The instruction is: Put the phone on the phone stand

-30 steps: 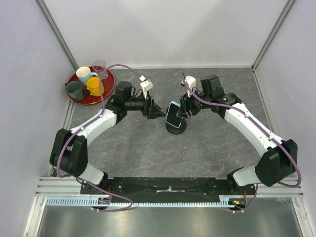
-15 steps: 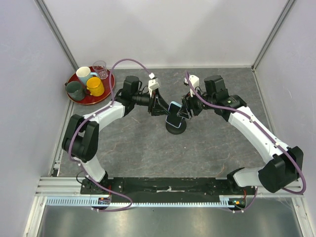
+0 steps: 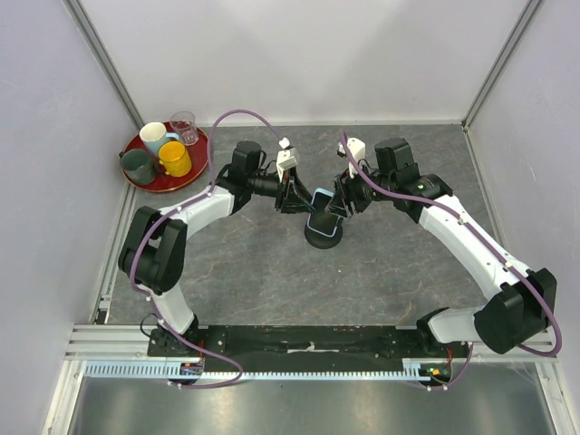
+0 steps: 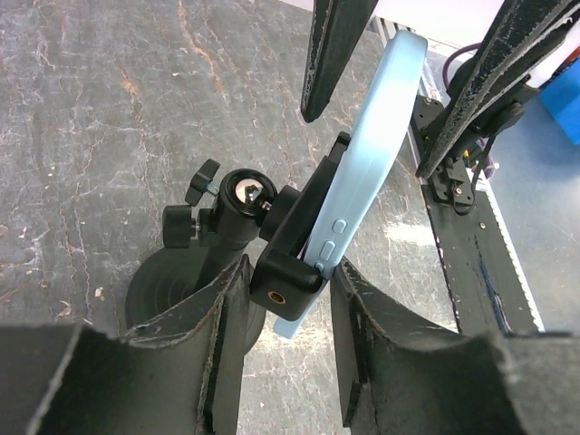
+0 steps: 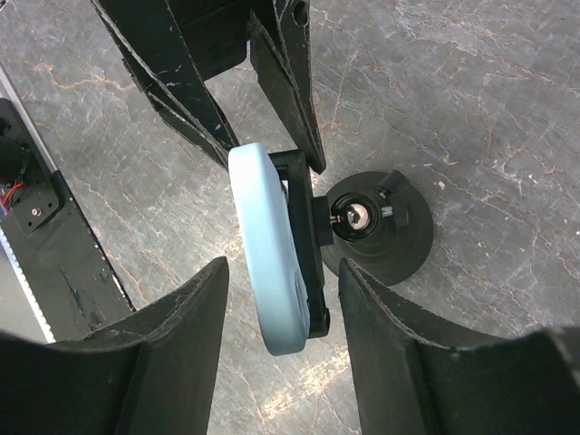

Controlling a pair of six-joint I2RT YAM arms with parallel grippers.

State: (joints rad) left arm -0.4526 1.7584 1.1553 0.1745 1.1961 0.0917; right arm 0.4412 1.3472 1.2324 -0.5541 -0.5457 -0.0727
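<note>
We see our left claw [image 3: 294, 197] closed on the phone [image 4: 376, 154], which sits seated in the phone stand [image 4: 237, 201] on the surface [image 3: 272, 272], long axis rising steeply between both arms, with our right claw [image 3: 341, 203] still spread, close by.

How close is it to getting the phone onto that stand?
Nearly done, it seems. The phone sits in the phone stand's cradle. The left gripper is closed on it; the right gripper straddles it closely, still open. Left to do: let go and back away, provided the phone holds.
</note>
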